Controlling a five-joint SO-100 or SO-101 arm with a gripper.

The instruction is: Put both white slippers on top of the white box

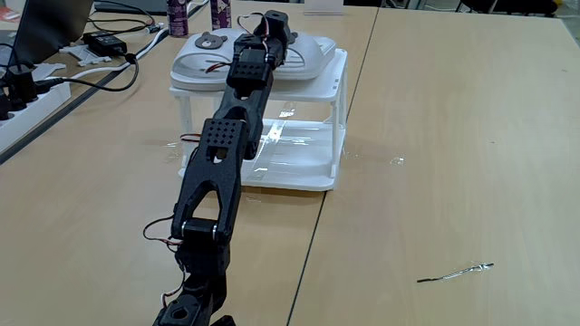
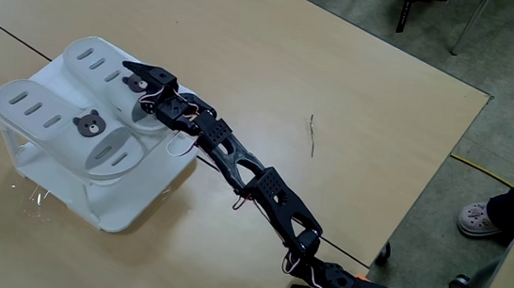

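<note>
Both white slippers lie side by side on top of the white box, a two-tier rack. One slipper shows its brown bear badge at the left; the other lies to its right, partly behind the arm. From above, the nearer slipper lies free. My gripper reaches over the strap of the farther slipper, beside its bear badge. The black arm stretches across the table to the rack, and the wrist hides the fingertips from the front. How the jaws stand is unclear.
A black adapter, cables and a power strip lie at the back left, and purple bottles stand behind the rack. A thin wire lies on the bare wood to the right. A person's shoe is on the floor beyond the table edge.
</note>
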